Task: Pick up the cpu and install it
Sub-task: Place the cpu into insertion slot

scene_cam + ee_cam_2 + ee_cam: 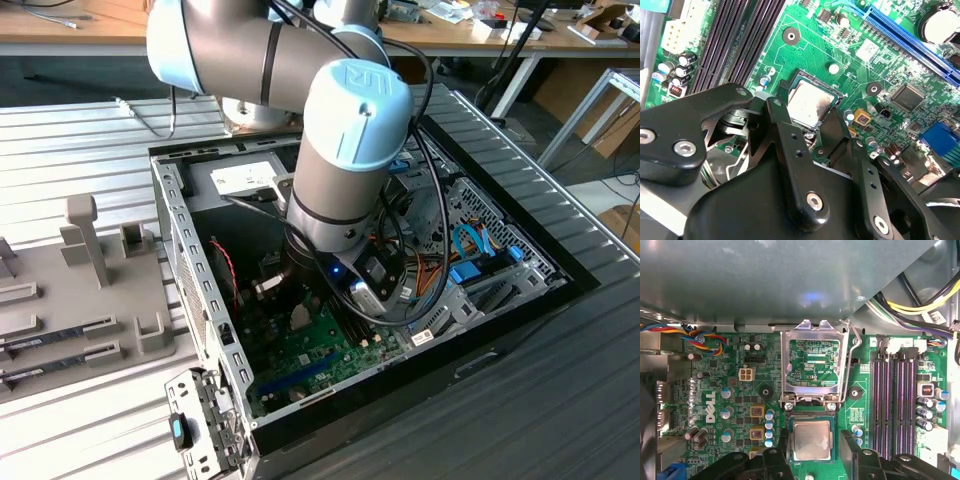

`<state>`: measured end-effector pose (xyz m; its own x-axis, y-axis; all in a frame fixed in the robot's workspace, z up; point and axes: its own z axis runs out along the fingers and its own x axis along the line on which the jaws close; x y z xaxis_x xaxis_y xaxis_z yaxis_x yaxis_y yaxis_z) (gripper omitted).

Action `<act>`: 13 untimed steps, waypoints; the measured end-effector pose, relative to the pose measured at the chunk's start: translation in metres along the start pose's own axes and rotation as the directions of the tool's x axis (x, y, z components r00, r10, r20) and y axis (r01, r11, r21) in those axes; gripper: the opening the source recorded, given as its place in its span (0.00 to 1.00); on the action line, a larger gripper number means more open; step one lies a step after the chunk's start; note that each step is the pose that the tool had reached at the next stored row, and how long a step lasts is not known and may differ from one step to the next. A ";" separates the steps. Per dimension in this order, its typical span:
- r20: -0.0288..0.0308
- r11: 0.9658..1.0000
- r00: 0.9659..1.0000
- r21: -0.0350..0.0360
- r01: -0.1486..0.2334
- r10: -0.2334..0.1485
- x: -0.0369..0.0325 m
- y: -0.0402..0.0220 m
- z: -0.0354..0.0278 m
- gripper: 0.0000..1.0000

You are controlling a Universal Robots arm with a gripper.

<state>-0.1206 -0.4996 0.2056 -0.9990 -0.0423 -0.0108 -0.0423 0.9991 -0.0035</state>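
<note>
Cpu [811, 440] lies in the socket [811, 416], gripper [815, 447] straddling it; clamped or loose, cannot tell.

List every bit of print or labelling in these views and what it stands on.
White logo on the motherboard: a brand mark, not quoted.
Fine white lettering within the open socket frame: too small to read.
White label inside the computer case, exterior view: blurred.
White cable tag: too small.
cpu top: nothing legible.
</note>
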 end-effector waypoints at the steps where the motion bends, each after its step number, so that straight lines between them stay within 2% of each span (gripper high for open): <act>1: -0.001 1.000 1.000 0.000 0.000 0.000 0.0000 0.0000 0.0007 0.52; 4: -0.003 1.000 1.000 0.001 0.000 0.000 0.0000 0.0000 0.0018 0.52; 13: -0.003 1.000 1.000 0.001 0.000 0.000 0.0000 0.0000 0.0023 0.51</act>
<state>-0.1206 -0.4996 0.2033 -0.9991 -0.0424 -0.0081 -0.0424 0.9991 -0.0042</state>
